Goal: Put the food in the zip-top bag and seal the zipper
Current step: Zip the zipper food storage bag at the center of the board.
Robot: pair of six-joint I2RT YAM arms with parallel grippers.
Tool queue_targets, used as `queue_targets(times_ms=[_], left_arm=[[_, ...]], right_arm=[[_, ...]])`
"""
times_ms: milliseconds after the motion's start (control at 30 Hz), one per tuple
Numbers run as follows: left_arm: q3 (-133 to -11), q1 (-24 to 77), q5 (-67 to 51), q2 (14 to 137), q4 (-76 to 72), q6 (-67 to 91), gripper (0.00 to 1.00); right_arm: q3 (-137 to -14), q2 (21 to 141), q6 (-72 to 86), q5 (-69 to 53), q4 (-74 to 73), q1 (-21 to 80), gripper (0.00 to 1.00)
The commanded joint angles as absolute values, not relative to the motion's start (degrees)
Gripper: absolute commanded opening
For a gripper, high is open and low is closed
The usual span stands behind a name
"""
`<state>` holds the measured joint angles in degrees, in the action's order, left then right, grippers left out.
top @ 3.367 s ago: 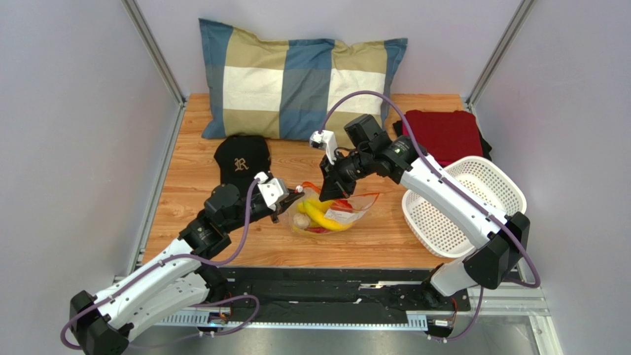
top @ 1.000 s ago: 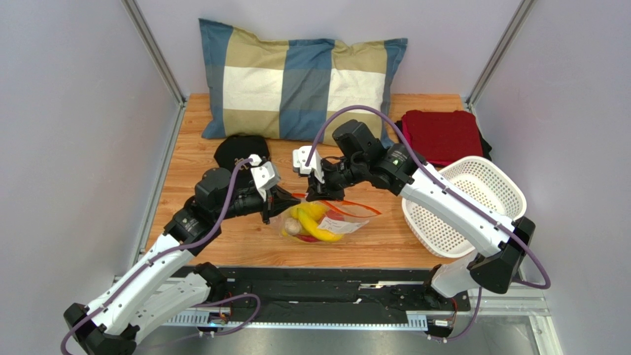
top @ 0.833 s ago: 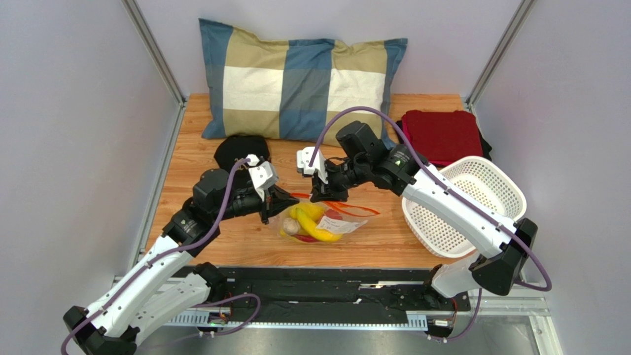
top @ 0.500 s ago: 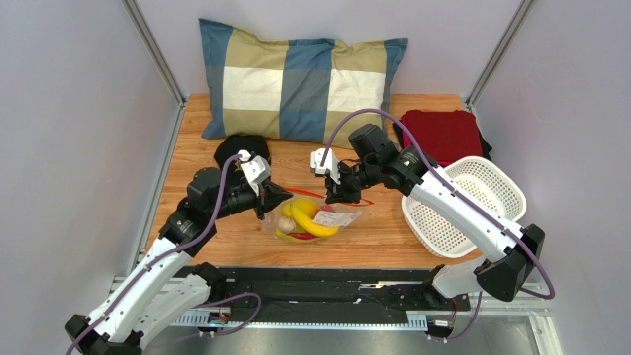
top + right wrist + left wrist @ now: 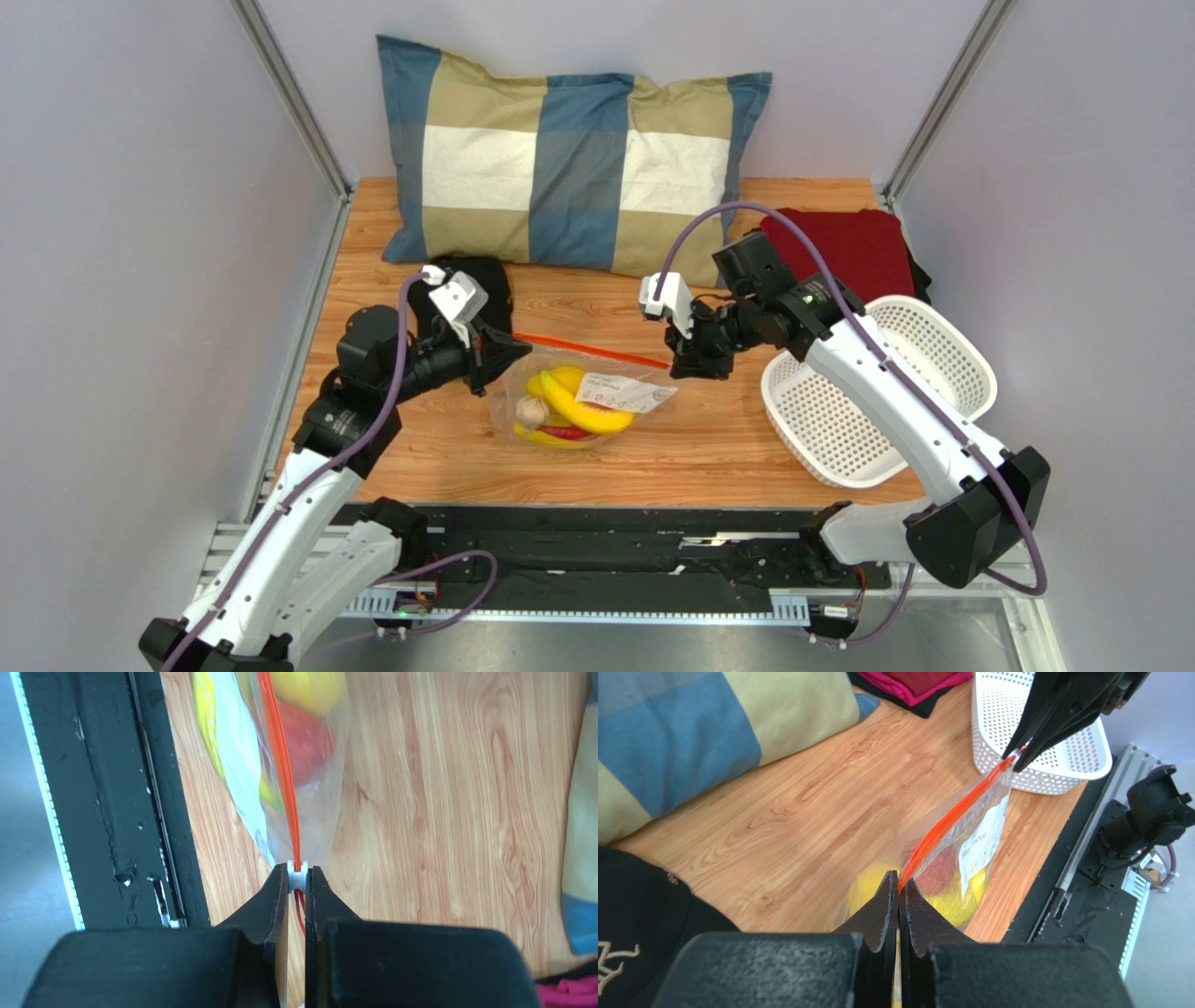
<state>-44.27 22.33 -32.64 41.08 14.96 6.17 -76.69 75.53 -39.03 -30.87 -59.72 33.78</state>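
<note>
The clear zip-top bag (image 5: 582, 399) hangs just above the wooden table with the food inside: a yellow banana (image 5: 578, 406), a beige round piece (image 5: 530, 410) and a red piece (image 5: 309, 742). Its orange-red zipper (image 5: 586, 350) is stretched taut between my grippers. My left gripper (image 5: 899, 882) is shut on the zipper's left end (image 5: 508, 333). My right gripper (image 5: 298, 875) is shut on the white slider tab (image 5: 297, 876) at the zipper's right end (image 5: 679, 367). The bag's white label (image 5: 980, 847) faces the table's front edge.
A white perforated basket (image 5: 877, 392) stands right of the right gripper. A black cap (image 5: 470, 280) lies behind the left gripper. A checked pillow (image 5: 561, 154) and folded red cloth (image 5: 849, 252) lie at the back.
My right gripper has slid right along the zipper with the slider. My left gripper has pulled left and back. The zipper is now stretched straight and the bag has shifted left.
</note>
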Motion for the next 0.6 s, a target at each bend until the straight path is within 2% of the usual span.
queue_targets(times_ms=[0,300,567], left_arm=[[-47.9,19.78,-31.47,40.87,12.39,6.68,0.0],[-47.9,17.84,-32.34,43.33,12.13,6.59,0.0],[-51.32,17.84,-32.43,54.21,12.31,6.5,0.0]], right_arm=[[-75.15,73.3,-43.32,-27.25,-66.62,29.45,0.0],[-75.5,73.03,-45.26,-26.98,-68.64,25.23,0.0],[-86.72,80.32,-44.74,-24.44,-68.73,23.65,0.0]])
